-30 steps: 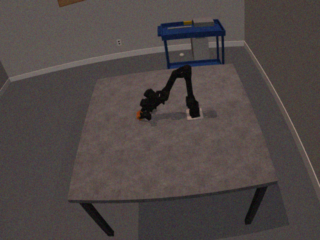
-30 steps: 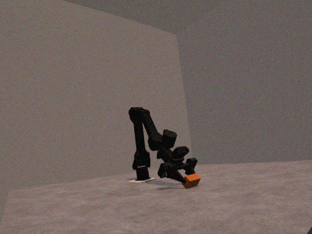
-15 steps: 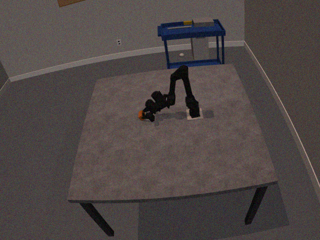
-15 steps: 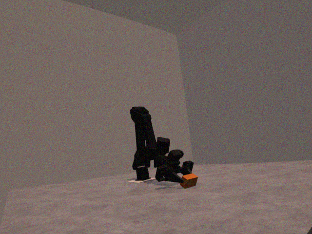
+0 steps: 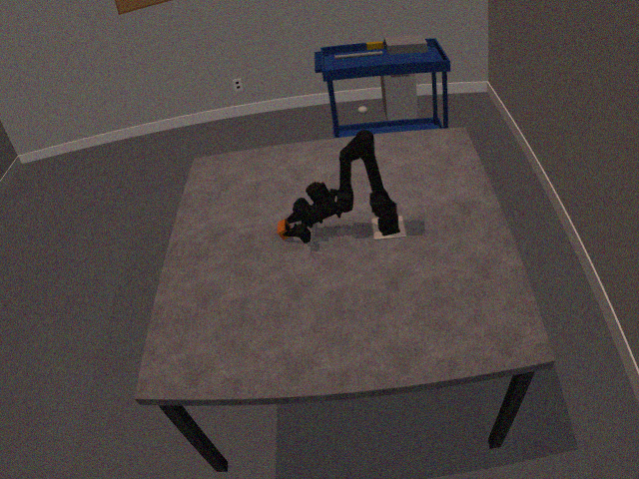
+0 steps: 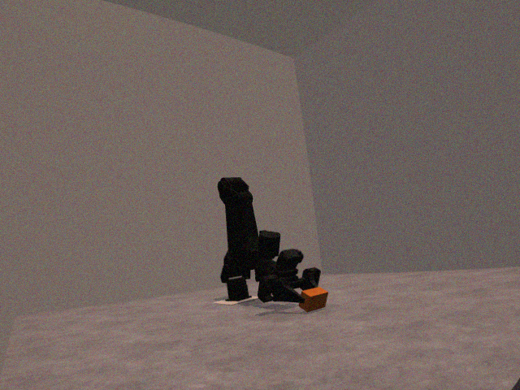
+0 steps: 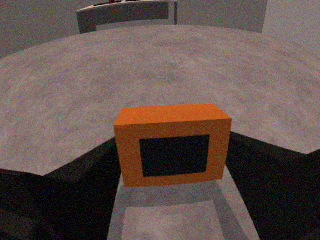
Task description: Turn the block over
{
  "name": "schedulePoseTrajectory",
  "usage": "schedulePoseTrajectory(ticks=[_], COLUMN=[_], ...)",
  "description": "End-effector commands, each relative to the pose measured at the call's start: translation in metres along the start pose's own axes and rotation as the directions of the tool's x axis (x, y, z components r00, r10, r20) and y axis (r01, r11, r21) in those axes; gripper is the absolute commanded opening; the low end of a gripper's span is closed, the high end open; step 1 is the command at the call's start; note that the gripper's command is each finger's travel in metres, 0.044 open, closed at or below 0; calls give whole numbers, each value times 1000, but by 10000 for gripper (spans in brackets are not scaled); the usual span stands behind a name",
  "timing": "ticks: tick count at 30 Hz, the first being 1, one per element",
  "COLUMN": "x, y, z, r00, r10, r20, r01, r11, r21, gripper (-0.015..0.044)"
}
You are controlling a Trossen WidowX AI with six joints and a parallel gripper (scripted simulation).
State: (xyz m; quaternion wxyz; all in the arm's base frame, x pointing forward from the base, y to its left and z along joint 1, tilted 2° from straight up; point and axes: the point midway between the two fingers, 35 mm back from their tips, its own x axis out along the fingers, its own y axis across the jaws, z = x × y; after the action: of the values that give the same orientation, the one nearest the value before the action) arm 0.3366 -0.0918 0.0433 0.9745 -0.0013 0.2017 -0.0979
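Currently the gripper (image 6: pixel 303 289) lies almost level with the table (image 6: pixel 378 335), its fingers clamped on the orange block (image 6: pixel 314 298), which sits at their tips, on the far side from the arm base.

Left to right in the exterior view: arm base on its white plate, folded elbow, wrist, fingers, then block, so the block lies straight ahead of the hand along the finger axis. It appears to hang just above the table; contact cannot be told.

Key relation: in the wrist view the block's (image 7: pixel 172 143) dark marked panel faces back toward the camera, i.e. sideways, neither up nor down. My judgement: roughly a quarter turn more about the jaw line is needed to bring the mark underneath.

Block appearance: box-shaped, wider than tall, plain orange on the top face, one face bearing a dark rectangle with an orange border. In the top view only a sliver of orange (image 5: pixel 282 227) shows beyond the gripper (image 5: pixel 294 230).
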Motion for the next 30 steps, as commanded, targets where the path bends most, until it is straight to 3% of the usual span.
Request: schedulePoseTrajectory(ticks=[1, 3, 20, 30], x=[-1, -1, -1, -1], y=[1, 1, 1, 1], z=[-1, -1, -1, -1], r00=[1000, 1000, 1000, 1000], r10=[5, 5, 5, 5], r20=[2, 2, 2, 2], r01=[-5, -5, -5, -5], r11=[1000, 1000, 1000, 1000], r21=[-2, -2, -2, -2], gripper=[0, 0, 440, 440])
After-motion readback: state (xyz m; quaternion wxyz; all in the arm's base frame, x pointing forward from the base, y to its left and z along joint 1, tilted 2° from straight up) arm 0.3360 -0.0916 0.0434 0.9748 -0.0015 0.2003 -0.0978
